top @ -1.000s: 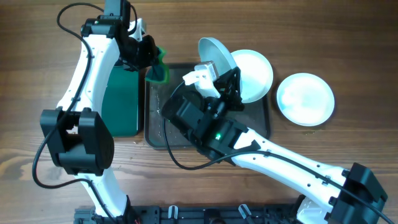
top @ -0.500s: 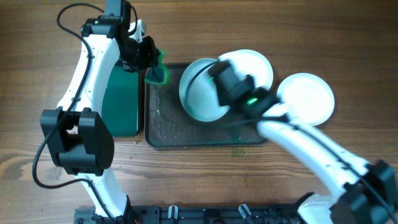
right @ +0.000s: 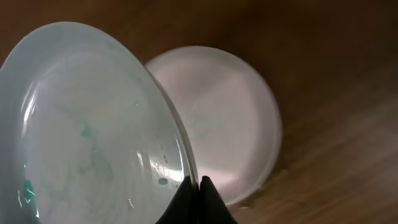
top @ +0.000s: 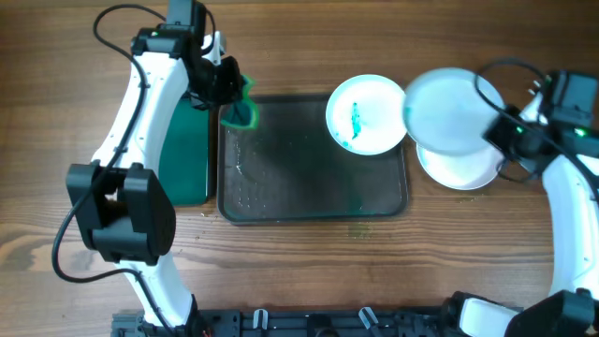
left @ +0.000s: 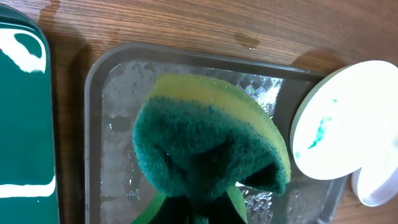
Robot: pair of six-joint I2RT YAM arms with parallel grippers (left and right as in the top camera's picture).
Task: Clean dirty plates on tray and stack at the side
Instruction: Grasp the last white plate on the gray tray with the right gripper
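I judge the job about two-thirds done. One plate (top: 460,174) lies flat on the table just off the right end of the tray (top: 299,173), and it looks clean from above. My right gripper (right: 198,185) is pinched on the rim of a second plate (top: 447,108), holding it tilted, also off the tray's right end and partly over the first one, so I take this as the stacking step. In the right wrist view that held plate looks mostly wiped, though I can pick out a few faint teal specks on its face. The third plate (top: 367,114) sits at the tray's top right corner, overhanging the rim, and has a clear teal smear at its middle, so it is unwiped. My left gripper (top: 227,92) is clamped on the green and yellow sponge (top: 241,110), bunched between the fingers and hanging above the tray's top left corner. The tray floor beneath it shows wet patches. A smaller green tray (top: 185,154) lies along the big tray's left side. What remains, as I read it, is setting this plate down, then wiping and stacking the smeared one.
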